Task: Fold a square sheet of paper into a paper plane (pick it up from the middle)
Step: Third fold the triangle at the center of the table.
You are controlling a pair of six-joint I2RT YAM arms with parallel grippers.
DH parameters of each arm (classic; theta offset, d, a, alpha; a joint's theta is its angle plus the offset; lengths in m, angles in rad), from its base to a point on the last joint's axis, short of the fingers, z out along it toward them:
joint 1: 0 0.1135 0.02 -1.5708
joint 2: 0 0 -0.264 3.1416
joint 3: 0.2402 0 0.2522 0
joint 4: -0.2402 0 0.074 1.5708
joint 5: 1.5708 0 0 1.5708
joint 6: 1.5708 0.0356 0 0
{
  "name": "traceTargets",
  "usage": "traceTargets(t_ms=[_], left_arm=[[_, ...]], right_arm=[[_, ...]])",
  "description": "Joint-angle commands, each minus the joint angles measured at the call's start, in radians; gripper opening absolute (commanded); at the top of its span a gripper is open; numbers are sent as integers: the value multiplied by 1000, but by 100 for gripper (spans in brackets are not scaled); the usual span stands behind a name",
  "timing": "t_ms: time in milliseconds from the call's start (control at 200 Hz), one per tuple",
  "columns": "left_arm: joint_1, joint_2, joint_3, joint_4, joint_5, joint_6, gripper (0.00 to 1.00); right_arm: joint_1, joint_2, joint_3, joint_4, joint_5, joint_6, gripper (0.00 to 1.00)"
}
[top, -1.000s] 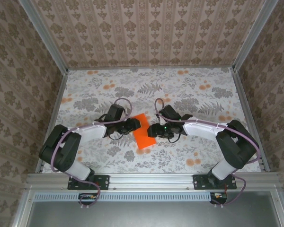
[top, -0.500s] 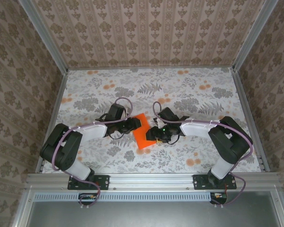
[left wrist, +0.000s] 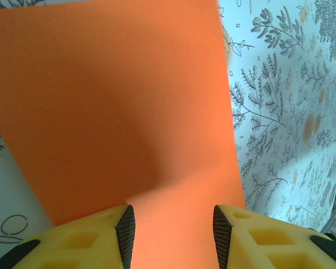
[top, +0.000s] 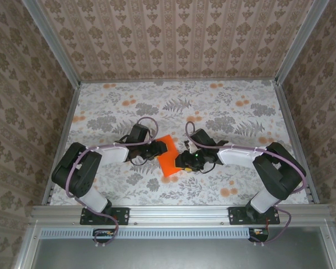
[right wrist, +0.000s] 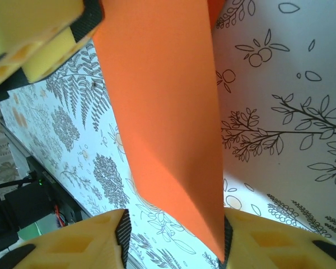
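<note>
At mid-table, the square sheet of paper sits between two arms that reach inward, low and nearly level, from either side. Its side edges are hidden under the left gripper and right gripper, and any creases are hard to make out. Its long axis runs far to near, with the near corner pointing toward the arm bases. The left yellow fingers and right yellow fingers stand partly apart with orange paper between them. Neither pair pinches it.
</note>
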Motion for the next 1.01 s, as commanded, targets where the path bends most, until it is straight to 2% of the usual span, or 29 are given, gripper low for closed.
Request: traceTargets(t_ms=[0,305,765,905,1000], left_arm=[[-8,22,23,15,12,-4,44],[-8,57,19,3,6,-7,42],[-8,52,14,-7,0,-1,42],[-8,52,14,-5,0,0,42],[-8,52,14,-5,0,1,42]], right_arm=[[-8,-25,-10,13,10,36,42],[-16,-15,-6,1,41,68,26],[-16,-10,4,0,70,79,22],[-16,-11,5,4,62,84,11],[-15,-8,7,22,54,91,8]])
